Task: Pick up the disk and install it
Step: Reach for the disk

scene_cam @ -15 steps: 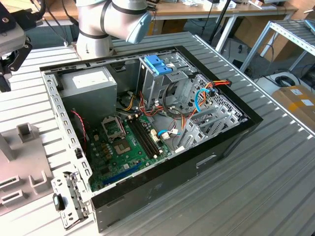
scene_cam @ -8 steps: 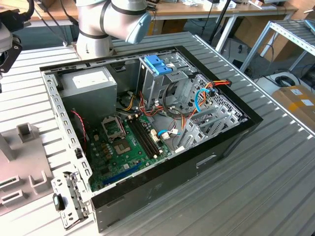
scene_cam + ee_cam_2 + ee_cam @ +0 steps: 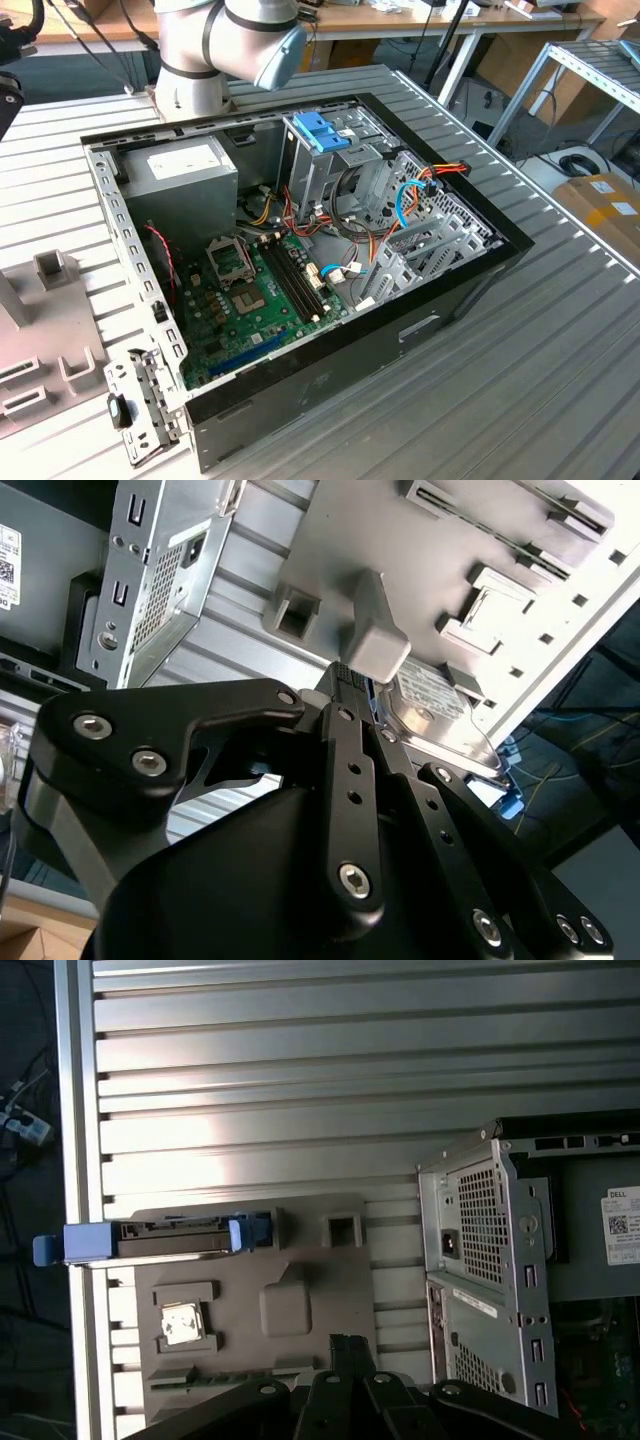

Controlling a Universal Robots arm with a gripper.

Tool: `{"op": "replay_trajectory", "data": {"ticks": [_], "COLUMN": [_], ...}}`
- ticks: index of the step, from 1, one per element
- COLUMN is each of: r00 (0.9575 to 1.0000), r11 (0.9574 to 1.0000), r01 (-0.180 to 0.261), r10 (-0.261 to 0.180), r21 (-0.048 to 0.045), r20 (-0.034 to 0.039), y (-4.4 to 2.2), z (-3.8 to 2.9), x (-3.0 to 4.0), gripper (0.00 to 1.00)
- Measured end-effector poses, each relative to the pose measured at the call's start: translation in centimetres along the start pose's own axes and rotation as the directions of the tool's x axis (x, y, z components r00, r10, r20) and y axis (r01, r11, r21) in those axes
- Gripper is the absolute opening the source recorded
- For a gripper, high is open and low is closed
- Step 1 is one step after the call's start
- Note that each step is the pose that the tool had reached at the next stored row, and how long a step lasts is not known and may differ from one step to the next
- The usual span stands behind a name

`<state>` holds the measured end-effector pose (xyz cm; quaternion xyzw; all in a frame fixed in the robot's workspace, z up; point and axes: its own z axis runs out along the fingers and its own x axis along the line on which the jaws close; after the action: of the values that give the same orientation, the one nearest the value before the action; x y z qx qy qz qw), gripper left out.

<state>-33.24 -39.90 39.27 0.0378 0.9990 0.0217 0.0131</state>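
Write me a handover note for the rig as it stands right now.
Gripper: above the grey fixture plate, apart from the disk.
Disk: sits in the fixture plate at its edge, outside the open computer case.
Done: nothing that shows.
Left: the disk is not yet picked up and not yet installed in the case.

Grey jointed arm (image 3: 225, 45) bent at elbow, black claw (image 3: 348, 676) fingertips pressed together
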Motion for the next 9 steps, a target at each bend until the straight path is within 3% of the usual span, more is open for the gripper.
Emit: {"op": "replay_trajectory", "data": {"ticks": [9], "r00": [1.0000], "r11": [1.0000], "r01": [0.000], "r10": [0.000], "r21": [0.0000], "r20": [0.0000], "y": [-0.10], "z": [-0.02], "x": [1.31], "gripper": [0.10]}}
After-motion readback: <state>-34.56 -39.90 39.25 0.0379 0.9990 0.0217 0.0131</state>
